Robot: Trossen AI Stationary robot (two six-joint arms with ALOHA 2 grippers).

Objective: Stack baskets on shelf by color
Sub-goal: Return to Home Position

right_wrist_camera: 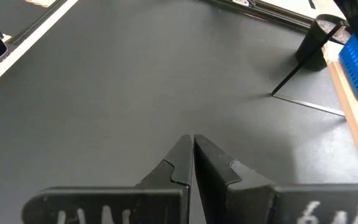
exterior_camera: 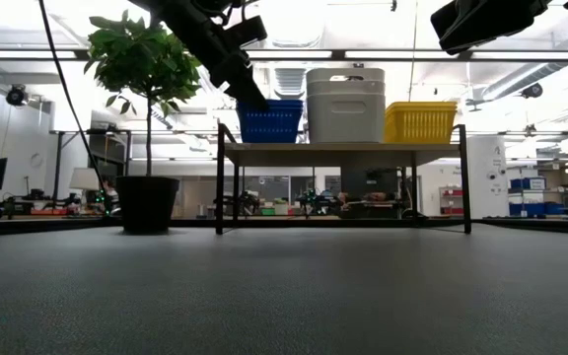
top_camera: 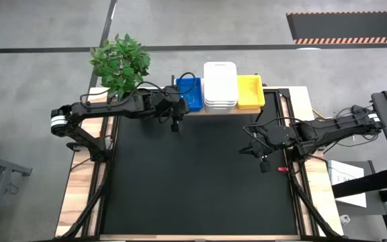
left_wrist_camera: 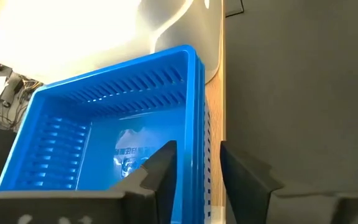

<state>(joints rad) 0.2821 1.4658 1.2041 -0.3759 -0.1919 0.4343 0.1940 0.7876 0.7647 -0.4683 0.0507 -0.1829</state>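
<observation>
Grey concrete floor (top_camera: 39, 27) with dark seams, striped hazard mat (top_camera: 348, 27) well beyond the right gripper (right_wrist_camera: 192, 152), bright ceiling lights (exterior_camera: 294, 20), cluttered workbenches (exterior_camera: 314, 202) behind.

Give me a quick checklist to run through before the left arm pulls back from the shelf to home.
1. Left gripper open: ok.
2. Left gripper free of the blue baskets: cannot tell; their wall shows between the fingers.
3. Right gripper shut on nothing, over the black mat: ok.
4. Blue baskets, white baskets and yellow baskets side by side on the shelf, sorted by color: ok.
5. Room between the left arm and the plant: cannot tell.
</observation>
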